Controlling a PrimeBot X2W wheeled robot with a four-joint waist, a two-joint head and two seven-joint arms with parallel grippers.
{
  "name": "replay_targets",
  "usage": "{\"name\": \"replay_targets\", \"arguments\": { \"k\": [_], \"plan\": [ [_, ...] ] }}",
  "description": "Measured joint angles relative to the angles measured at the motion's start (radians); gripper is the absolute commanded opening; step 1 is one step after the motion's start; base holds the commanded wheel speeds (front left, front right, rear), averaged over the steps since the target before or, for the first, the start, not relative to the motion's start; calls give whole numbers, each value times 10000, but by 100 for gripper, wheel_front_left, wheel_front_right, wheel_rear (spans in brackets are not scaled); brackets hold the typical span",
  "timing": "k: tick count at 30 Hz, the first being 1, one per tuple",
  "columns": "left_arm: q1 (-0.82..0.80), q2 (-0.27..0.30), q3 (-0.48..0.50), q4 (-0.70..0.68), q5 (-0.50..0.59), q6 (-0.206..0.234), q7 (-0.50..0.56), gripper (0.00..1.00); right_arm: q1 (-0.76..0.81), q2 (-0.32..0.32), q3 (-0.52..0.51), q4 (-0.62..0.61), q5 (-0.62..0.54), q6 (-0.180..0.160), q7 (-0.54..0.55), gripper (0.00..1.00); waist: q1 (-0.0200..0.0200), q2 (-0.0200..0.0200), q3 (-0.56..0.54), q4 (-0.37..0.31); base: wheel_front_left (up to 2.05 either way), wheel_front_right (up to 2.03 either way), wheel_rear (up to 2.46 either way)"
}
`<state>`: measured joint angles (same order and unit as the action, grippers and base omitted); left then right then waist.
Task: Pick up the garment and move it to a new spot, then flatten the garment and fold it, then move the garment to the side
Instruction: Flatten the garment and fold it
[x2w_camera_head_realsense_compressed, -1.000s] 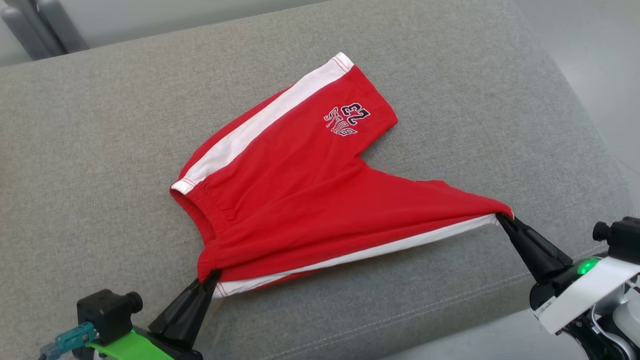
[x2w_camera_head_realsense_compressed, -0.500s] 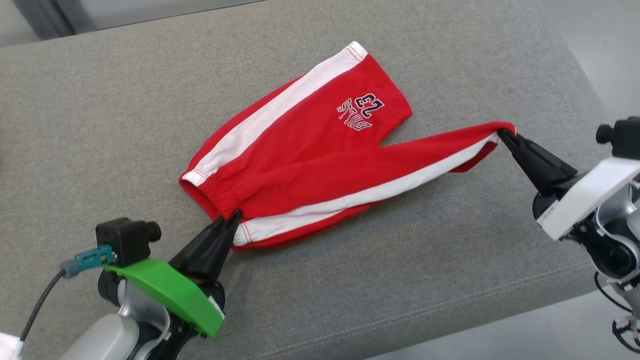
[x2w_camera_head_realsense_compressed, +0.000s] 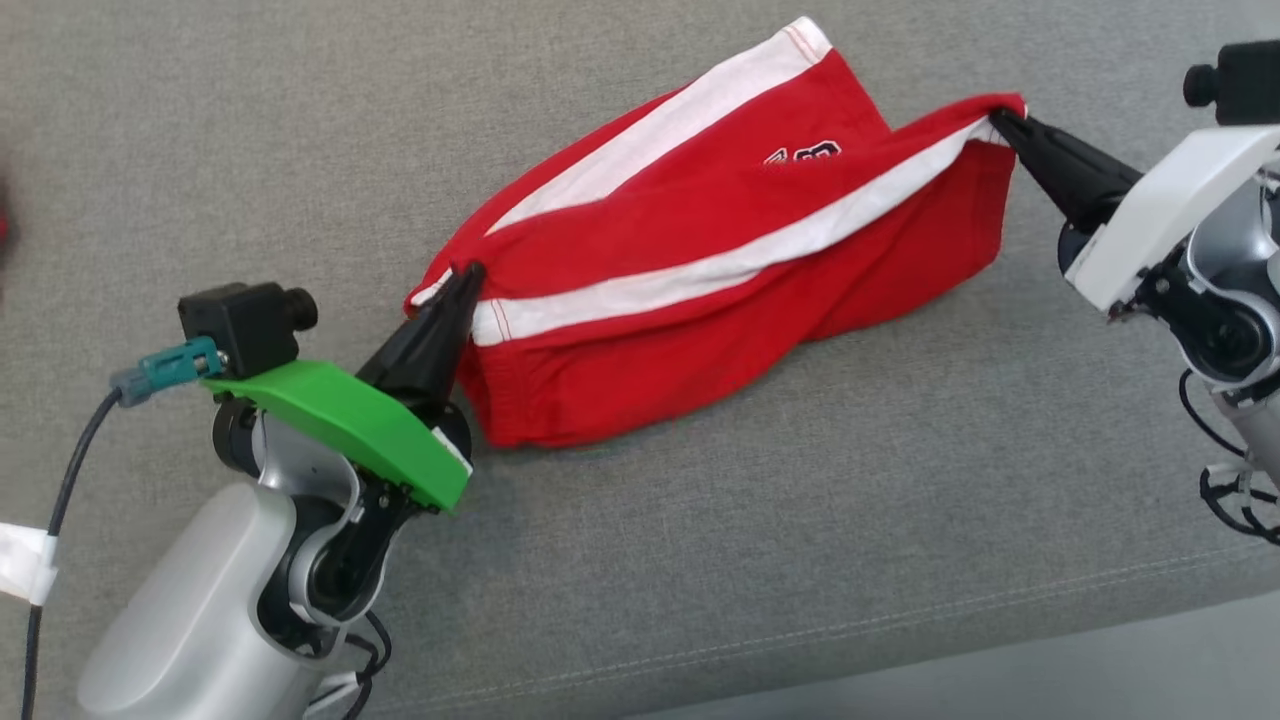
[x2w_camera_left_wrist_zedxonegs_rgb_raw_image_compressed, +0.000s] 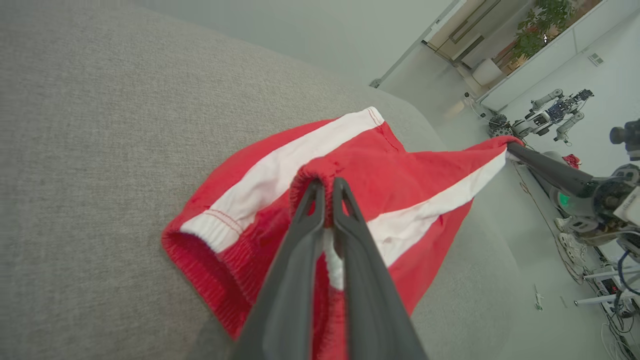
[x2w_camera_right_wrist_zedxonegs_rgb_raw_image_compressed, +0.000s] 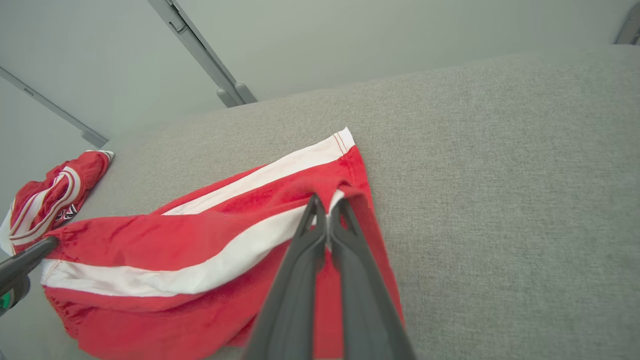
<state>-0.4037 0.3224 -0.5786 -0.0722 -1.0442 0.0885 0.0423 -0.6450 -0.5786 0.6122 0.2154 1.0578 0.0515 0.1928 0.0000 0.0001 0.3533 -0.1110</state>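
L pincer (x2w_camera_head_realsense_compressed: 468, 270) & R pincer (x2w_camera_head_realsense_compressed: 997, 119) each clamp red shorts (x2w_camera_head_realsense_compressed: 700, 240) on grey cushion (x2w_camera_head_realsense_compressed: 800, 500); 2nd garment (x2w_camera_right_wrist_zedxonegs_rgb_raw_image_compressed: 50, 195) well apart.

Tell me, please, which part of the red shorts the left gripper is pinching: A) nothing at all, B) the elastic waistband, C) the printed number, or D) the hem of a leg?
B: in the left wrist view the left gripper is closed on the gathered elastic waistband of the red shorts, while the right gripper holds a leg's hem.
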Motion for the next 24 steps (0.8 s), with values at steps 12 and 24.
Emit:
{"name": "replay_targets", "arguments": {
  "k": [12,24],
  "plan": [
    [-809,-606,332,1005,0,84,-213,0,-1904,443,-4,1478,-230,-6,566,0,0,0,986,800,0,0,0],
    [-1448,-918,288,1987,102,84,-453,39,-2911,1162,489,2915,-665,121,811,0,0,-1,1651,1319,0,0,0]
  ]
}}
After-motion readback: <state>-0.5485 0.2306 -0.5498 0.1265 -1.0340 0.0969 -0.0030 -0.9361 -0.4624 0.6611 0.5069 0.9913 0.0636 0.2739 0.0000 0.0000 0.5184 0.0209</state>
